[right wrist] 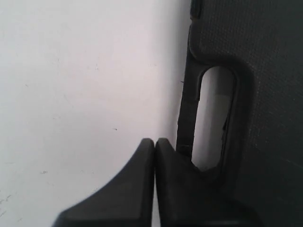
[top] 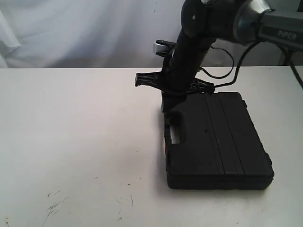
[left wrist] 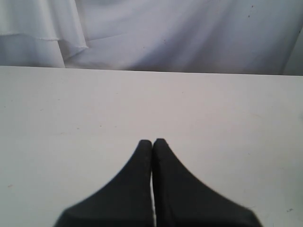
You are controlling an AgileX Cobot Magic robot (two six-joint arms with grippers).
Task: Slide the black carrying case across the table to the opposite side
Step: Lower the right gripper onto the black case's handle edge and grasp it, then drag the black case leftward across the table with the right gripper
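Right gripper [right wrist: 155, 142] has its two fingers pressed flat together with nothing between them. We see its tips low over the bench [top: 71, 142], just beside the handle [right wrist: 188, 118] of the black carrying case [top: 222, 142]. Whether a finger touches the handle we cannot tell. Through the handle's slot [right wrist: 213, 118] the white bench shows.

In the exterior view the case lies flat and closed on the right half of the bench. Its long axis runs from the far side toward the near edge, drifting a little rightward as it comes nearer, and the moulded ribs [top: 222, 137] on its lid follow the same line. Its handle edge points to the left of that view, toward the open middle of the bench.

Our left gripper [left wrist: 152, 142] is likewise closed on nothing, fingers meeting over bare bench, with white cloth [left wrist: 189, 33] hanging beyond the far edge. Dark scuff marks [top: 54, 205] sit near the front left.
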